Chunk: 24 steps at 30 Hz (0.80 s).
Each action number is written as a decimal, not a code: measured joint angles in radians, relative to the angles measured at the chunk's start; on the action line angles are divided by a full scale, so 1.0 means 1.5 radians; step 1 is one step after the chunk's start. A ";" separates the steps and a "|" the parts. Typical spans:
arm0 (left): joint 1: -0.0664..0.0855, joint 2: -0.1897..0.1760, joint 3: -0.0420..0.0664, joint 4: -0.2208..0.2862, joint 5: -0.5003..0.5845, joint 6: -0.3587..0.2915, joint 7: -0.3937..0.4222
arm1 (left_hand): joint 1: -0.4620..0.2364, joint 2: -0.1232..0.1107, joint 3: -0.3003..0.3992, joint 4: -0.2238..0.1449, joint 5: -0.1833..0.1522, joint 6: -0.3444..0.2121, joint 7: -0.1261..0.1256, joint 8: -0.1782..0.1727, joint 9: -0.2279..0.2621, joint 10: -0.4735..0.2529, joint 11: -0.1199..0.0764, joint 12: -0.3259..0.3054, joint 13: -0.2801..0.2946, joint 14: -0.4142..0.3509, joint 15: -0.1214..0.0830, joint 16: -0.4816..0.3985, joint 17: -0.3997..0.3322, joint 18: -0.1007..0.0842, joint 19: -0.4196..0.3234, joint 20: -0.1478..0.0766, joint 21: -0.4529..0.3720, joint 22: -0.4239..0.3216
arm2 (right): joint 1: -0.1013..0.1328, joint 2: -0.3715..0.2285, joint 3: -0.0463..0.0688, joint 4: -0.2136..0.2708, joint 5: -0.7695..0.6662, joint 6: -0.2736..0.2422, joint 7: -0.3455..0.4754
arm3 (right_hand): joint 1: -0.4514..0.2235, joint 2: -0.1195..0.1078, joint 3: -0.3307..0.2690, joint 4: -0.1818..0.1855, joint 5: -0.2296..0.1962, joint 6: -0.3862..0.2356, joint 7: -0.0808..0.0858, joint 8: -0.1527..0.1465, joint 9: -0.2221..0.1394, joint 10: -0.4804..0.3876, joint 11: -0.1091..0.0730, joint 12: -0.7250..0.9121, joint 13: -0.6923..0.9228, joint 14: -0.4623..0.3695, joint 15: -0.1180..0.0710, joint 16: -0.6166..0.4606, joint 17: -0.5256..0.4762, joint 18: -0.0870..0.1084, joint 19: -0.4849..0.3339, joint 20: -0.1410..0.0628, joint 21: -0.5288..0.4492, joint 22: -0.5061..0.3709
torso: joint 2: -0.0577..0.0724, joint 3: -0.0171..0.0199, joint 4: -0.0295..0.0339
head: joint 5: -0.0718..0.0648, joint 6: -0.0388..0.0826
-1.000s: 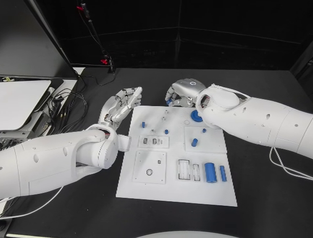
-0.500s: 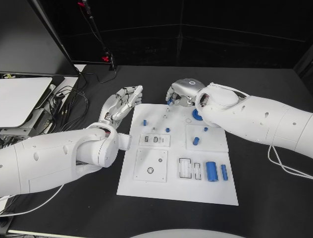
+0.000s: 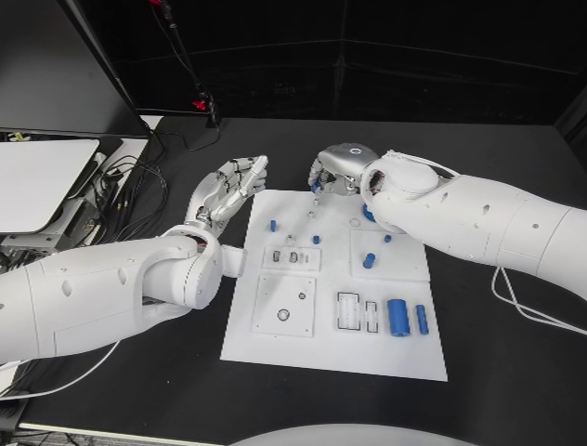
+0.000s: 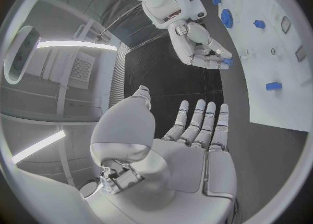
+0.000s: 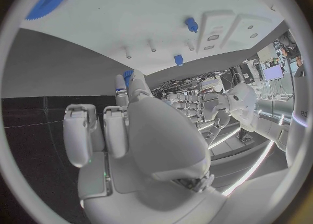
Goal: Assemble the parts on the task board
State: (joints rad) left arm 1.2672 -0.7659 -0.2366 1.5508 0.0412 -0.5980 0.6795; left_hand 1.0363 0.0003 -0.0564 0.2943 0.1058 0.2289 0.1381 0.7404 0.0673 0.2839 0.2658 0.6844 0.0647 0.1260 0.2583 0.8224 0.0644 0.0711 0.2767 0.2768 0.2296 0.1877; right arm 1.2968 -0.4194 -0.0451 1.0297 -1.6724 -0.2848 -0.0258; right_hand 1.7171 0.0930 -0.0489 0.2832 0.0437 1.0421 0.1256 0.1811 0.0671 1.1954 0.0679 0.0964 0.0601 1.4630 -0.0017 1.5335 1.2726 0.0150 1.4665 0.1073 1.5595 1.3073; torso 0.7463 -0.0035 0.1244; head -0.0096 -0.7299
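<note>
A white task board (image 3: pixel 327 348) lies flat at the middle of the black table, long side running away from the robot. Small blue parts rest on it: a gear (image 3: pixel 369 213) near the far right, a short peg (image 3: pixel 274 225) at the far left, and two upright-lying cylinders (image 3: pixel 397 318) near the right edge.

Nothing here can be read: no words, numbers or brand marks show on the board (image 3: pixel 332 344) or the parts, and only a scrap of lettering shows on the white shell at the right edge of the right wrist view. A small screen (image 5: pixel 272 71) far off in the right wrist view glows, but whatever is on it is too small to tell.
</note>
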 measured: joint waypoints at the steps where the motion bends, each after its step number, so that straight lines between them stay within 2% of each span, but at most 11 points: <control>1: 0.000 0.000 0.000 0.000 0.000 0.000 0.000 | 0.000 0.000 0.000 0.000 0.000 0.000 0.000 0.000 0.000 0.000 0.000 0.000 0.000 0.000 0.000 0.000 0.000 0.000 0.000 0.000 0.000 0.000 | 0.000 0.001 0.000 -0.002 0.000 0.001 0.000 | 0.000 0.000 0.000 0.000 0.000 0.000 0.000 0.000 0.000 0.000 0.000 0.000 0.000 0.000 0.000 0.000 0.000 0.000 0.000 0.000 0.000 0.000 | 0.000 -0.0003 0.0000 | 0.000 0.000; 7: 0.000 -0.001 0.000 0.000 0.000 0.000 0.000 | 0.000 0.000 0.000 0.000 0.000 0.000 0.000 0.000 0.000 0.000 0.000 0.000 0.000 0.000 0.000 0.000 0.000 0.000 0.000 0.000 0.000 0.001 | -0.002 0.003 0.000 -0.011 -0.001 0.009 0.000 | 0.000 0.000 0.000 0.000 0.000 0.000 0.000 0.000 0.000 0.000 0.000 -0.003 0.000 0.000 0.000 0.000 -0.001 0.000 0.000 0.000 0.000 0.000 | 0.000 -0.0013 -0.0009 | 0.002 -0.002; 24: 0.000 0.000 0.000 -0.001 0.000 0.000 0.000 | 0.000 0.000 0.000 0.000 0.000 0.000 0.000 0.000 0.000 0.000 0.000 0.000 0.000 0.000 0.000 0.000 0.000 0.000 0.000 0.000 0.000 0.000 | -0.009 0.010 0.000 -0.019 -0.002 0.030 0.001 | 0.000 0.000 0.002 0.002 -0.001 -0.001 0.002 -0.002 0.000 0.002 0.002 -0.006 0.000 0.003 0.002 0.000 -0.003 0.000 0.000 0.000 0.000 0.000 | 0.000 -0.0017 -0.0016 | 0.000 -0.005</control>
State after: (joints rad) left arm 1.2676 -0.7663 -0.2365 1.5492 0.0411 -0.5984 0.6795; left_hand 1.0363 0.0003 -0.0564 0.2943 0.1058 0.2289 0.1381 0.7404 0.0673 0.2839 0.2658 0.6844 0.0647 0.1260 0.2583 0.8224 0.0644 0.0711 0.2767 0.2768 0.2296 0.1884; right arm 1.2827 -0.4042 -0.0452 1.0013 -1.6761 -0.2398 -0.0247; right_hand 1.7171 0.0931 -0.0463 0.2860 0.0417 1.0409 0.1286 0.1778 0.0674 1.1990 0.0715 0.0876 0.0601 1.4668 0.0020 1.5335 1.2683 0.0151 1.4665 0.1072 1.5595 1.3073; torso 0.7462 -0.0059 0.1220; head -0.0089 -0.7370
